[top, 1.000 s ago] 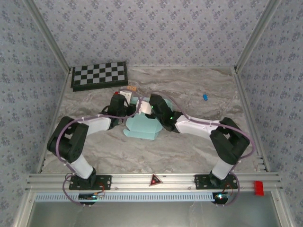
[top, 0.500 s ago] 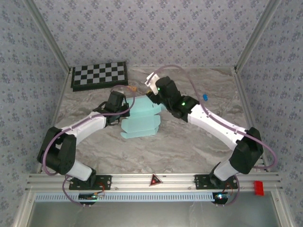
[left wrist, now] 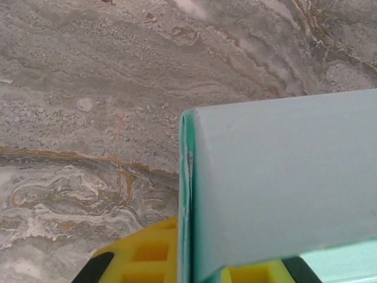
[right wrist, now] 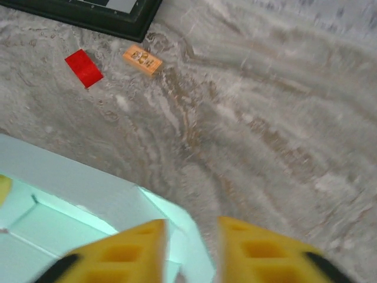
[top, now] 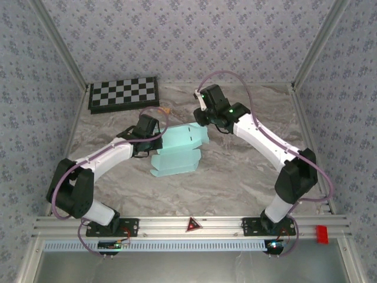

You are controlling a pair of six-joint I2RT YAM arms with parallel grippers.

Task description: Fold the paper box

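Note:
The paper box (top: 177, 150) is pale cyan card, partly folded, lying mid-table with a flap raised toward the back right. My left gripper (top: 154, 139) is shut on its left edge. In the left wrist view the card's edge (left wrist: 187, 194) runs between the yellow fingers (left wrist: 147, 253), and a broad panel (left wrist: 283, 177) covers the right side. My right gripper (top: 203, 118) hovers at the box's far right corner. Its yellow fingers (right wrist: 123, 253) stand a narrow gap apart, and the corner flap (right wrist: 182, 227) reaches partly into that gap beside the left finger.
A black-and-white checkerboard (top: 123, 93) lies at the back left. A small red block (right wrist: 83, 68) and an orange block (right wrist: 143, 60) sit on the marble table (top: 235, 177) behind the box. Patterned walls enclose three sides.
My right arm lifted off the box and swung to its far right corner, and its jaws narrowed. The left gripper kept its hold while the box shifted slightly.

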